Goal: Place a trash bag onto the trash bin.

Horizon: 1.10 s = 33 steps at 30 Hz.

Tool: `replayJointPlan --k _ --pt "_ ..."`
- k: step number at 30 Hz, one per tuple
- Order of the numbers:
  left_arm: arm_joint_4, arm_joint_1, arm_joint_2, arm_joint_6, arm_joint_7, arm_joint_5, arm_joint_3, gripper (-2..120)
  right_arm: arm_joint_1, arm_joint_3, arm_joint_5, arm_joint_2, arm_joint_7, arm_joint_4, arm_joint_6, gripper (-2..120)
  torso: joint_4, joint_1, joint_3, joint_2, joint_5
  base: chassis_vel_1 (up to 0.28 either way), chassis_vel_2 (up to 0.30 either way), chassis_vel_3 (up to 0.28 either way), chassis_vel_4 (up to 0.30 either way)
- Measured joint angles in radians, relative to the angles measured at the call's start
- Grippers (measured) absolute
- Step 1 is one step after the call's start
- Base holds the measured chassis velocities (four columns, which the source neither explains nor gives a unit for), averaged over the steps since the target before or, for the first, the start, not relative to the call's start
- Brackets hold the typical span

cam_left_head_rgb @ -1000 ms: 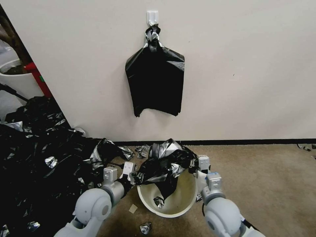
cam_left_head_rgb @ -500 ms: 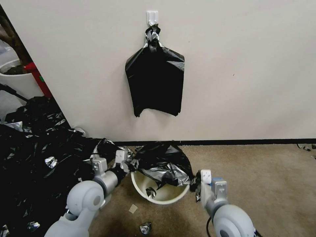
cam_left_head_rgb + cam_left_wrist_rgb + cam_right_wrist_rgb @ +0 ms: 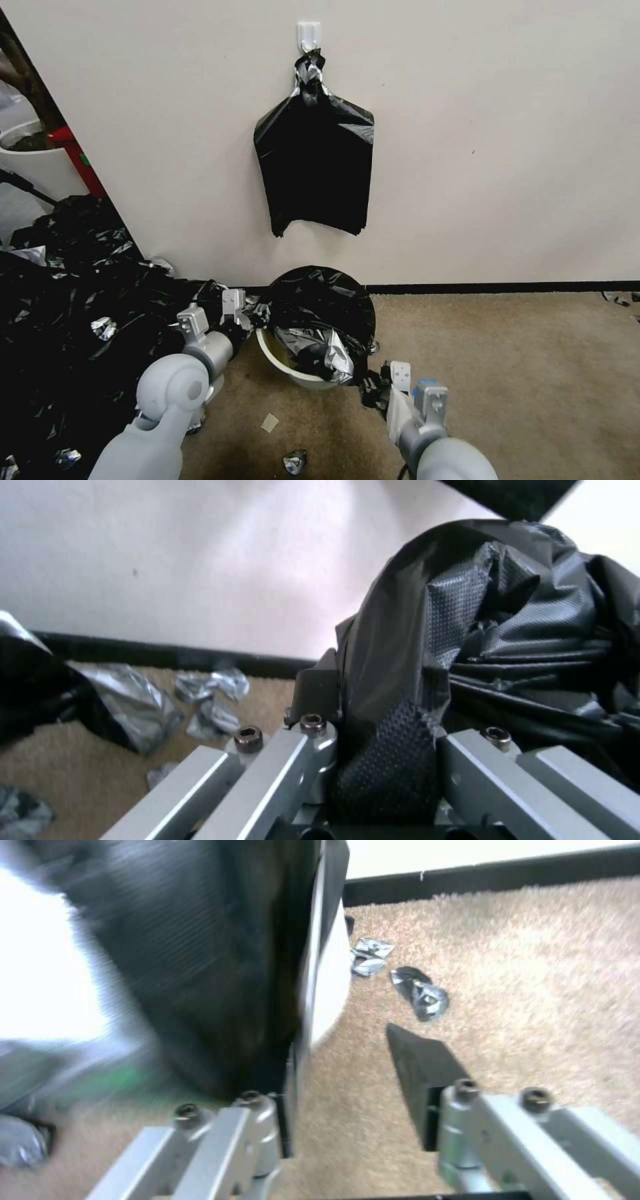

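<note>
Presently, the thin glossy black plastic trash bag (image 3: 323, 313) is draped over the far side of the small round cream-white plastic trash bin (image 3: 283, 357), which stands upright on the carpet with its mouth facing up, just before the wall. The left tool (image 3: 252, 319) is held at the bin's left rim; in the left wrist view its jaws are closed on a fold of the bag's film (image 3: 393, 690). The right tool (image 3: 375, 390) is positioned at the bin's near right edge. In the right wrist view its jaws stand apart, one finger (image 3: 423, 1075) clear over the carpet and the other against the bin wall and film; no grip can be confirmed. The bag's free edge lies between both tools, nearer the left. The bin's far rim is hidden by film, and the right wrist view is blurred.
</note>
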Motion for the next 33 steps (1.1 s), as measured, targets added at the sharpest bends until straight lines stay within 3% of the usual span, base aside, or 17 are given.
replayJointPlan --k 2,4,6,8,10,12,15,18,21,33 --pt "0.016 -0.012 -0.005 -0.027 -0.017 0.008 0.012 7 -0.036 -0.006 -0.047 -0.014 -0.018 0.031 0.001 50 0.0 0.0 0.0 0.0 0.0 0.0 0.0 0.0 0.0" --pt "0.019 -0.014 -0.006 -0.031 -0.019 0.01 0.015 7 -0.041 -0.007 -0.053 -0.016 -0.02 0.036 0.001 52 0.0 0.0 0.0 0.0 0.0 0.0 0.0 0.0 0.0" --pt "0.033 -0.024 -0.01 -0.049 -0.03 0.019 0.026 7 -0.068 -0.01 -0.105 -0.028 -0.046 0.063 0.006 65 0.0 0.0 0.0 0.0 0.0 0.0 0.0 0.0 0.0" --pt "0.036 -0.026 -0.011 -0.05 -0.032 0.021 0.028 7 -0.074 -0.011 -0.136 -0.032 -0.067 0.067 0.018 67 0.0 0.0 0.0 0.0 0.0 0.0 0.0 0.0 0.0" --pt "0.038 -0.028 -0.015 -0.05 -0.034 0.022 0.031 7 -0.083 -0.008 -0.271 -0.042 -0.167 0.061 0.118 78 0.0 0.0 0.0 0.0 0.0 0.0 0.0 0.0 0.0" --pt "0.037 -0.028 -0.015 -0.05 -0.034 0.022 0.032 7 -0.082 -0.007 -0.295 -0.042 -0.186 0.057 0.142 80 0.0 0.0 0.0 0.0 0.0 0.0 0.0 0.0 0.0" --pt "0.029 -0.02 -0.019 -0.046 -0.034 0.022 0.032 7 -0.052 -0.006 -0.425 -0.031 -0.338 0.014 0.306 96 0.0 0.0 0.0 0.0 0.0 0.0 0.0 0.0 0.0" --pt "0.022 -0.011 -0.021 -0.043 -0.034 0.022 0.031 7 -0.023 -0.01 -0.463 -0.015 -0.38 -0.015 0.349 99 0.0002 0.0 0.0 0.0 0.0001 0.0 0.0 0.0 0.0" --pt "0.014 -0.003 -0.022 -0.038 -0.034 0.022 0.029 7 0.003 -0.017 -0.469 -0.001 -0.389 -0.037 0.359 93 0.0002 0.0 0.0 0.0 0.0001 0.0 0.0 0.0 0.0" --pt "-0.011 0.005 -0.027 -0.017 -0.04 0.019 0.024 7 0.026 -0.023 -0.455 0.012 -0.422 -0.069 0.396 45 0.0001 0.0 0.0 0.0 0.0 0.0 0.0 0.0 0.0"
